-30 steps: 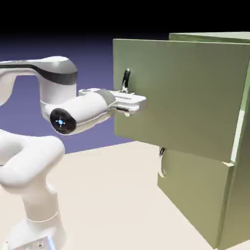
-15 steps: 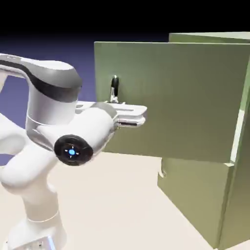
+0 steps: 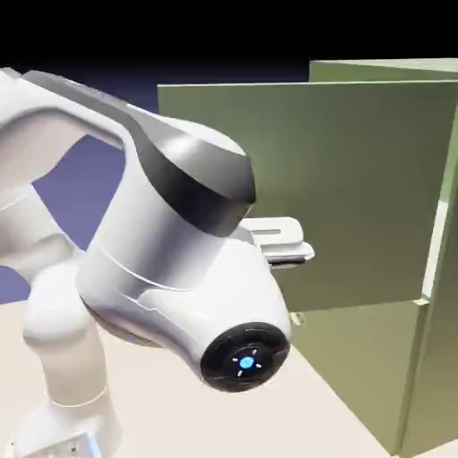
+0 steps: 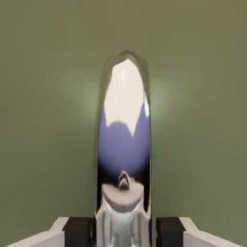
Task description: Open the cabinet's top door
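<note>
While the end effector (image 4: 123, 231) is clamped on the silver handle (image 4: 124, 140), the top door (image 3: 358, 179) stands swung wide off the cabinet (image 3: 438, 358), its free edge over the tabletop (image 3: 170, 402), lower door (image 3: 358, 367) shut.

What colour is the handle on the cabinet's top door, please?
Shiny silver, mirroring the blue-violet backdrop; the handle shows best in the hand view.

A plain blue-violet backdrop (image 3: 76, 192) stands behind the scene, darkening upward into a flat black band (image 3: 179, 31) across the top of the exterior view. Below lies the smooth, pale cream bench (image 3: 170, 411), evenly lit and bare of markings.
</note>
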